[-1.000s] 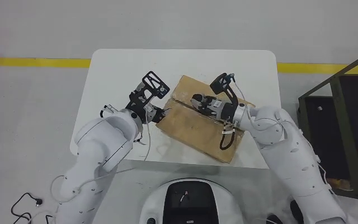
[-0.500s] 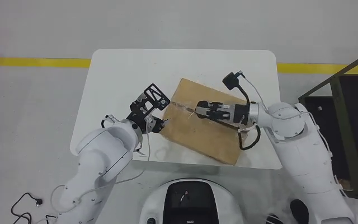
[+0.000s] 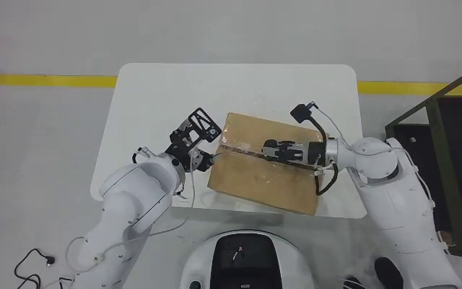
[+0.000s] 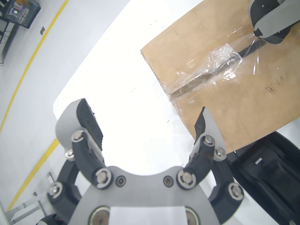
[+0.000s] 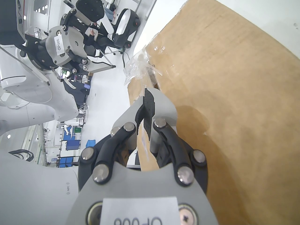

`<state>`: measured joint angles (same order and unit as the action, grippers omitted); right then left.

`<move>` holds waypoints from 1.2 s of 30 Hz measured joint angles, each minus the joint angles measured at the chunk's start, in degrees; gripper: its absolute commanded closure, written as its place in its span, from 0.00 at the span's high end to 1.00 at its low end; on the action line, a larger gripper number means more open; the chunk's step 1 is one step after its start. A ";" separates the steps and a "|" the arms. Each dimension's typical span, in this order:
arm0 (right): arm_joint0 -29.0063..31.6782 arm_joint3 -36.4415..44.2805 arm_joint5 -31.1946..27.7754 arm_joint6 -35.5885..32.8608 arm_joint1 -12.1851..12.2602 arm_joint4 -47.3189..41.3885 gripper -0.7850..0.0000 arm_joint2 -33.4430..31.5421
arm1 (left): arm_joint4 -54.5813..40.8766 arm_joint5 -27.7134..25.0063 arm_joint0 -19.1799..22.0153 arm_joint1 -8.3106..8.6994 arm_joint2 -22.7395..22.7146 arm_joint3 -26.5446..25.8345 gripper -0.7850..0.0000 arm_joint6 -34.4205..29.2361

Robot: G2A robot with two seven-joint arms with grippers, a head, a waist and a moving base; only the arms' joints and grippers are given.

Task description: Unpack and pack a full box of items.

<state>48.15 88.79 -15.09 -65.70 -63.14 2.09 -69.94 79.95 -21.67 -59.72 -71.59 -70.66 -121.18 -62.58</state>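
Box turns, tape peels
The brown cardboard box (image 3: 260, 180) swings squarer to the white table (image 3: 144, 94) as the right gripper (image 3: 267, 149), pinching the clear plastic tape (image 4: 218, 57), draws back across its top

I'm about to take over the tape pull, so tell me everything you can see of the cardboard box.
The cardboard box is brown, flat-topped and closed. It lies askew on the white table, near the front edge. Its top seam carries clear tape, crumpled and lifted near the left end, with pen marks beside it. The right gripper sits on the seam, shut on a strand of that tape. The left gripper hangs open at the box's left end.
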 measured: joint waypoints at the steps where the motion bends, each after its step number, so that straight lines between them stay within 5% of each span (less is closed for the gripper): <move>1: 0.00 0.00 0.00 0.00 0.00 -0.01 0.00 0.00 | -0.10 0.04 -0.02 0.04 -0.18 -0.11 1.00 -0.12; 10: -0.35 0.74 0.17 -0.63 0.20 0.34 0.00 -0.08 | -1.13 -0.45 -1.08 0.35 -0.67 -0.85 1.00 -1.18; 18: -7.50 -3.67 0.38 -12.86 0.71 -2.73 0.00 0.97 | -1.09 -0.21 -0.39 0.43 0.01 -0.43 1.00 -0.84; 21: -10.46 -6.13 -0.12 -16.28 0.68 -3.41 0.56 2.31 | -0.98 -0.22 -0.15 0.46 0.27 -0.20 1.00 -0.70; 22: -11.60 -6.97 -0.53 -16.46 0.65 -2.73 1.00 2.79 | -0.95 -0.20 -0.09 0.48 0.35 -0.13 1.00 -0.66; 36: -11.29 -7.28 -5.82 -6.48 1.66 1.53 1.00 0.62 | -1.02 0.02 -0.24 0.72 0.64 -0.32 1.00 -0.76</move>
<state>36.86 81.51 -20.92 -72.19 -61.48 3.63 -69.31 78.93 -21.65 -59.96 -70.86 -70.02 -121.51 -63.34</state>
